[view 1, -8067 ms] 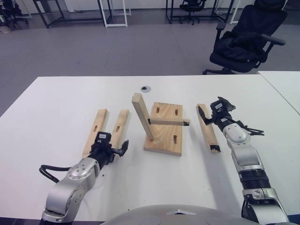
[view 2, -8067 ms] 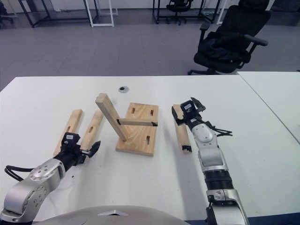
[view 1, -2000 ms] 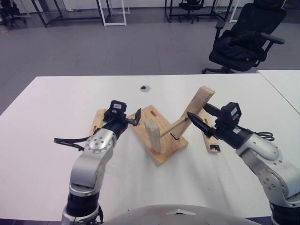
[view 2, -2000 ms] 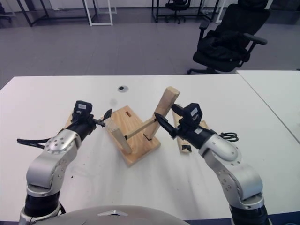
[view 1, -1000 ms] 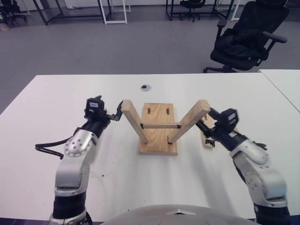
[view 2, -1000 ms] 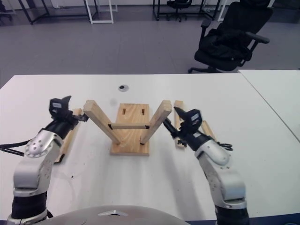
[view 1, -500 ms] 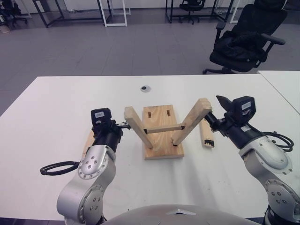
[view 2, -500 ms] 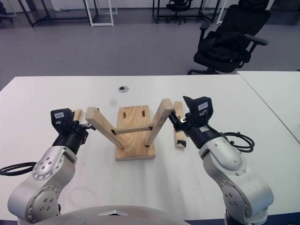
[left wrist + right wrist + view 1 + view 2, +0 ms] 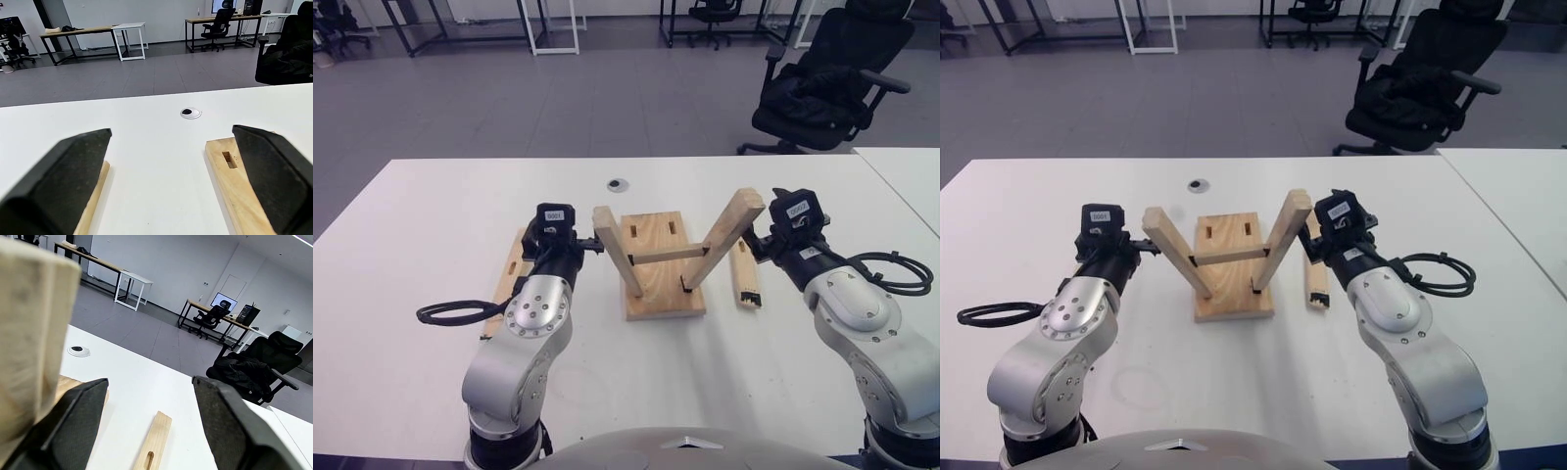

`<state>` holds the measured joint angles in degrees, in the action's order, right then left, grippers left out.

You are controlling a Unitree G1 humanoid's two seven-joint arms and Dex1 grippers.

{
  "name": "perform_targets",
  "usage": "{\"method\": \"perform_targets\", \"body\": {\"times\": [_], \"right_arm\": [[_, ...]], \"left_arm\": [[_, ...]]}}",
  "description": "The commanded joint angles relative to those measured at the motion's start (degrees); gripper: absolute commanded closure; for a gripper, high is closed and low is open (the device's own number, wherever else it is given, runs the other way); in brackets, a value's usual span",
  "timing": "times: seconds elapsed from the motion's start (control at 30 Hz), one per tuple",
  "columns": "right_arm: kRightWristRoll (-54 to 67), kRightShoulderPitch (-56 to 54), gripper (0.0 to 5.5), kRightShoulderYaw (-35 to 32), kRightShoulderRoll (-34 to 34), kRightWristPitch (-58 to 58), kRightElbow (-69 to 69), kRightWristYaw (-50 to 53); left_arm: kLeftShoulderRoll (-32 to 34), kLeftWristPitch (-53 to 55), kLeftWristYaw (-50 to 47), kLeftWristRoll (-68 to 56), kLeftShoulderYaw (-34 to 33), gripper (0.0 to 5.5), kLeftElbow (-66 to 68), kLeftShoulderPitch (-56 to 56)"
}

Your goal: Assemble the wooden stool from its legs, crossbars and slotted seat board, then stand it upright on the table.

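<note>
One seat board (image 9: 658, 294) on the surface (image 9: 431, 215). In it, two legs: left leg (image 9: 615, 250), right leg (image 9: 724, 235), plus one crossbar (image 9: 666, 255). Beside the board, one right-hand piece (image 9: 745, 277) and one left-hand piece (image 9: 510, 272).

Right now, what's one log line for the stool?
stool: legs and crossbar propped on seat board | left gripper: open | right gripper: open | spare legs: flat on table

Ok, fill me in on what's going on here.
The robot is midway through assembly. The seat board lies flat on the table, with a left leg and a right leg standing in it, splayed in a V and joined by a crossbar. Both grippers are open: the left gripper by the left leg's top, the right gripper by the right leg's. Spare pieces lie on either side.
</note>
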<state>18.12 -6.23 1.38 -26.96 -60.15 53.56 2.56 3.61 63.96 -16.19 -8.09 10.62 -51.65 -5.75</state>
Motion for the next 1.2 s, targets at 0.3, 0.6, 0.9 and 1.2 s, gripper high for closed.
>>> {"method": "perform_targets", "body": {"times": [0.3,0.6,0.9,1.2], "right_arm": [[18.09,-12.24,2.27,-23.18,9.0,13.34,-15.79,-10.14],[42.86,-13.47,2.27,-19.07,2.82,5.87,-19.81,-10.5],[45.6,-21.17,2.27,-20.48,5.35,10.65,-26.54,-5.73],[13.92,-14.78,2.27,3.98,-12.52,25.52,-30.18,-26.02]], "left_arm": [[10.97,-6.98,21.13,-15.68,-27.88,0.92,3.42,-13.68],[3.77,-5.54,21.92,-33.26,-19.46,0.92,9.89,-10.58],[10.84,-18.22,22.68,-24.44,-15.16,0.92,15.37,-14.81],[23.02,-17.57,29.4,-37.84,-38.89,0.92,14.09,-5.96]]}}
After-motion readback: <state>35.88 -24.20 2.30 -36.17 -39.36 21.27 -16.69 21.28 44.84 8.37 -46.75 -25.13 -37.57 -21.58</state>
